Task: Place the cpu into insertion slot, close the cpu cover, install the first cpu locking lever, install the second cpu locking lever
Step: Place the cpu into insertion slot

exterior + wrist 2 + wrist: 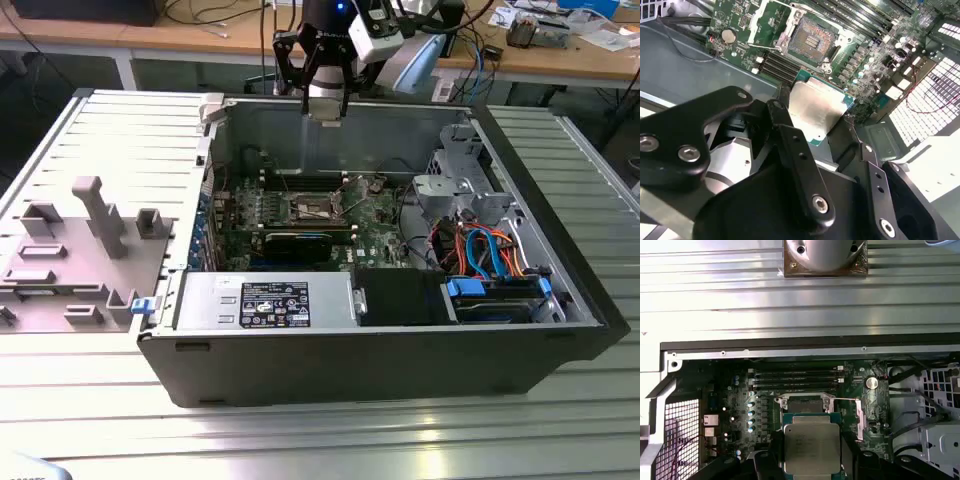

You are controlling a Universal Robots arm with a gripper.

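- Exterior view: your gripper (325, 114), upper centre above the open case (350, 360), grips the cpu (326, 107); the insertion slot (315, 208) sits mid-frame, well below it.
- Second wrist view: slot looks empty, so you have all four steps left.
- First wrist view: cpu partly cut off; cpu cover and levers hard to make out.

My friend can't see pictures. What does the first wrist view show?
A silvery square cpu is gripped between the robot's black fingers, held over an open computer case. Beneath it, on the green motherboard, sits the square insertion slot, with nothing in it yet.
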